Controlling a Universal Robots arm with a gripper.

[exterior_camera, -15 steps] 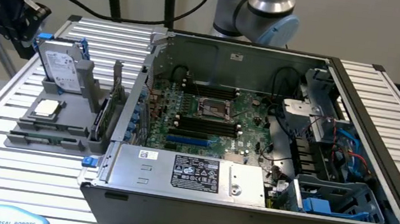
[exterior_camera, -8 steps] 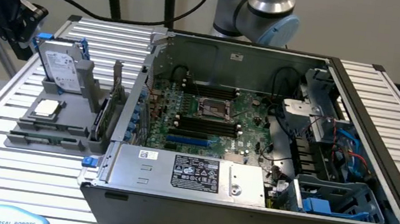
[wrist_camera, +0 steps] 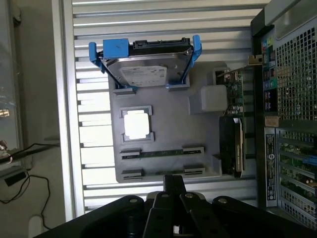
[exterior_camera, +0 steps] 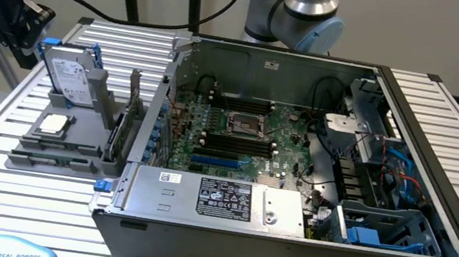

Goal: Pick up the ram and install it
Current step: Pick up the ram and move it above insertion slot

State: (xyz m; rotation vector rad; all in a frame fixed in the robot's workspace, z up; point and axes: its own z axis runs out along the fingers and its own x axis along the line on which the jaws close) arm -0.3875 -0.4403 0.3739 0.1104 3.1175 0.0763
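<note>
in the gray holder, the ram lies beside the processor.

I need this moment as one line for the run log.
step: pick not done | gripper: above gray tray, nearest the ram | ram: lying in tray holders, not held | case: open

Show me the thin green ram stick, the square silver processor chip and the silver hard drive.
thin green ram stick [wrist_camera: 162, 152]: wrist view, middle of its length.
square silver processor chip [wrist_camera: 136, 124]: wrist view, centre of top.
silver hard drive [wrist_camera: 143, 75]: wrist view, its label.
</note>
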